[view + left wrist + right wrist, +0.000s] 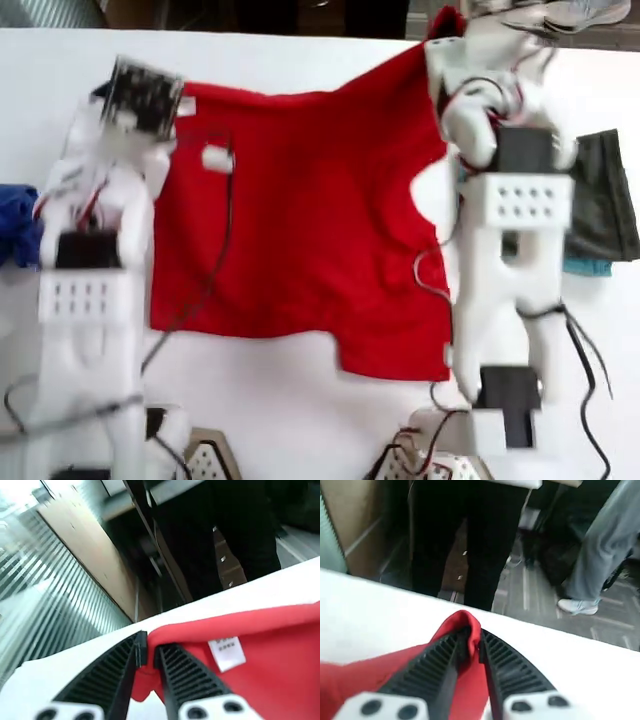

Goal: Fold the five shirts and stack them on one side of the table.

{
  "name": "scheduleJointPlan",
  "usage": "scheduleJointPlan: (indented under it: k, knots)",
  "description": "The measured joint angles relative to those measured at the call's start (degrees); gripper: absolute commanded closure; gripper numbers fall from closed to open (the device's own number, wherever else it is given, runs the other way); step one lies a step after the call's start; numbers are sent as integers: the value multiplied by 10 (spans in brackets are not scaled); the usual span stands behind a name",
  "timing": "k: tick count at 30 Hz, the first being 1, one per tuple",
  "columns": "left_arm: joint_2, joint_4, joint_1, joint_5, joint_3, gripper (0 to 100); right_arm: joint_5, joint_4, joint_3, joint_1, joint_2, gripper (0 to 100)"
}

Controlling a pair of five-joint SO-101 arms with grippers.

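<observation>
One red shirt (300, 230) lies spread flat across the middle of the white table (300, 430), with one far corner in each of the two grippers. The left gripper (149, 647) has its jaws narrow, pinched on the shirt's far edge at the hem corner. The right gripper (474, 635) has its jaws narrow too, clamped on a raised peak of red cloth at the other far corner. One white label (227, 652) sits near the left gripper; its print is too small to read. Three other pieces of cloth show in part. A blue cloth (15, 225) is cut off at the table's left edge behind the left arm (85, 300). A dark shirt (605, 195) is half hidden by the right arm (510, 250). A teal strip (588, 267) peeks from under the dark shirt.
</observation>
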Motion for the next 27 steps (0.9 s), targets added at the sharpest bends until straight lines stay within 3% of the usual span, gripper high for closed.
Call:
scheduleJointPlan:
  k: [8,19,27]
  knots:
    - [187,47,-15,0,-167,974,11,-11,-123,-1,142,976]
    - [366,52,-25,0,-243,974,27,47,-275,-2,346,976]
    - [478,52,7,0,-318,974,28,92,-360,-2,402,976]
